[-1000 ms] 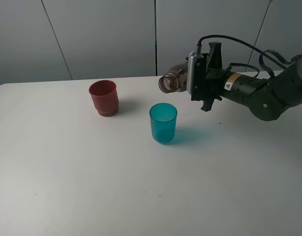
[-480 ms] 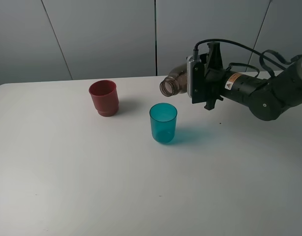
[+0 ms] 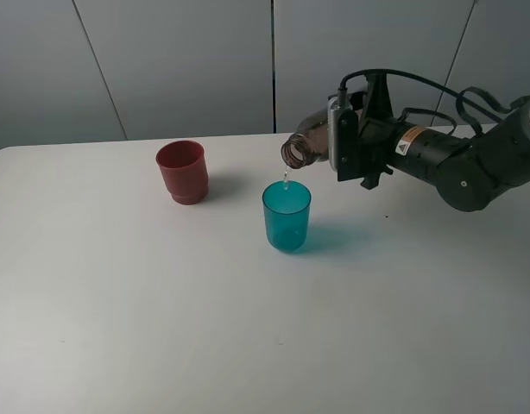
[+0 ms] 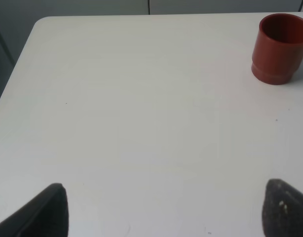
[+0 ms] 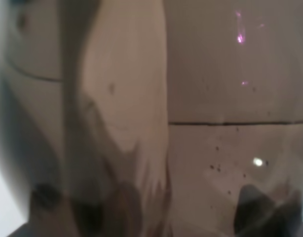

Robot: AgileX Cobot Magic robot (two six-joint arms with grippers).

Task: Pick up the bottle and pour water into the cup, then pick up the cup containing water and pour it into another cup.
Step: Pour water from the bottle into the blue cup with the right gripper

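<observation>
Bottle (image 3: 309,139) is clamped at its body by right gripper (image 3: 341,148) — likely light, slick, squashable — and tipped over cup (image 3: 287,217).

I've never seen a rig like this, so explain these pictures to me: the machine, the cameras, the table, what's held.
This is a robot with two arms, each ending in an end effector and carrying a camera at the wrist. One picture comes from a camera mounted high off the arms; the other two come from the wrists. On the white table stand a red cup and a teal cup, both upright and apart. The right end effector is shut on a smoky brown bottle, tipped with its mouth above the teal cup; a thin stream of water falls in. Its wrist picture is a blur of bottle. The left end effector is open and empty; its camera sees the red cup.
</observation>
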